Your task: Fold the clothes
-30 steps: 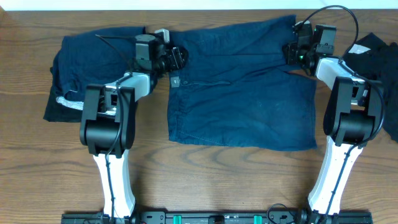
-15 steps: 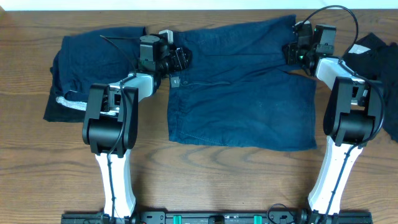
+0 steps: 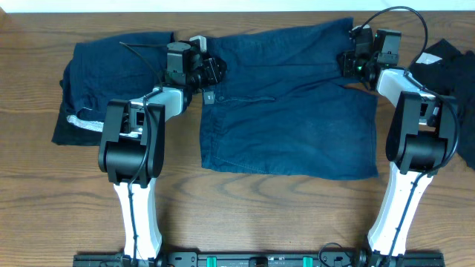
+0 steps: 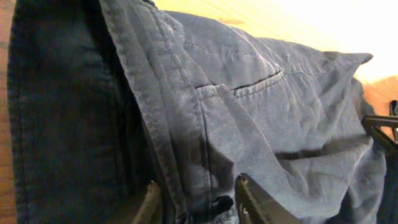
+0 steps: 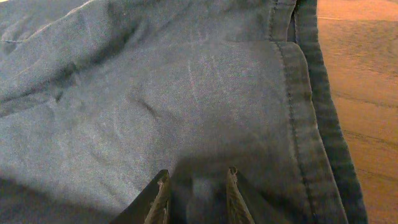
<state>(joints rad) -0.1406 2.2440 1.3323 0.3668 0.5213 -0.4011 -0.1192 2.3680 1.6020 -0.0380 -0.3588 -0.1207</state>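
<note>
navy shorts (image 3: 289, 104): flat, mid-table (image 3: 245, 215), waistband leftward | left gripper (image 4: 199, 202): narrowed astride waistband fold, grip cannot be told | right gripper (image 5: 196, 196): part open over bunched fabric, far right corner of shorts | navy heap (image 3: 111, 81) left, black garment (image 3: 453, 59) right edge

The work surface is a wooden desk (image 3: 260, 215) with a medium-brown finish; in the overhead view its grain runs from side to side. Navy fabric lies on the near side of the left gripper (image 3: 214, 69) and the right gripper (image 3: 349, 61). On their far side, past the desk edge, a pale strip (image 3: 237, 5) spans the full width; wall or floor cannot be told. Ahead of the left gripper, strong light washes the desk pale yellow. Right of the right gripper, the wood reads reddish-brown with darker grain lines.
</note>
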